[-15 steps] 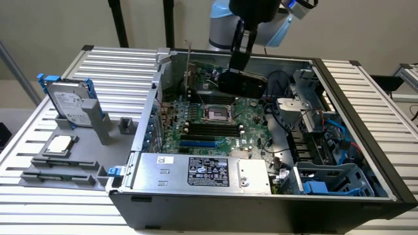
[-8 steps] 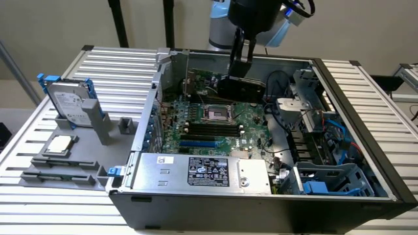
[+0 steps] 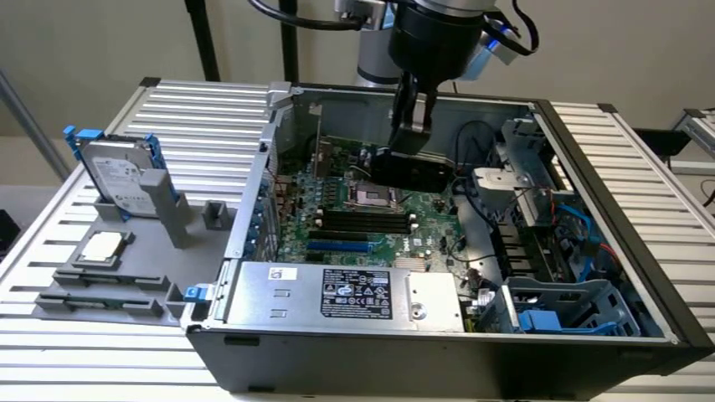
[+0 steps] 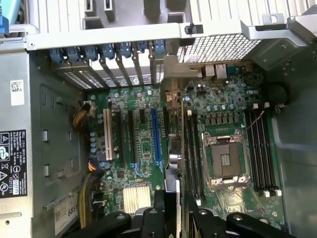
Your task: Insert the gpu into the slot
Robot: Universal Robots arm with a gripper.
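gpu (image 3: 411, 170) hangs upright in the gripper (image 3: 410, 141), which i see clamped on its upper edge; the card shows a black cooler face and, edge-on from the wrist, a thin green board. it is held above the motherboard (image 3: 430, 211), just beside the bright-blue slot (image 4: 156, 135), not seated in it.

blue slot (image 4: 156, 136), green mobo (image 4: 143, 148), black gpu (image 3: 411, 170), grey case (image 3: 447, 368)

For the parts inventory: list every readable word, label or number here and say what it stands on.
"685", cut off: white sticker on grey metal.
Too small to read: power supply label.
Blurred: hard drive label.
Unreadable: barcode sticker.
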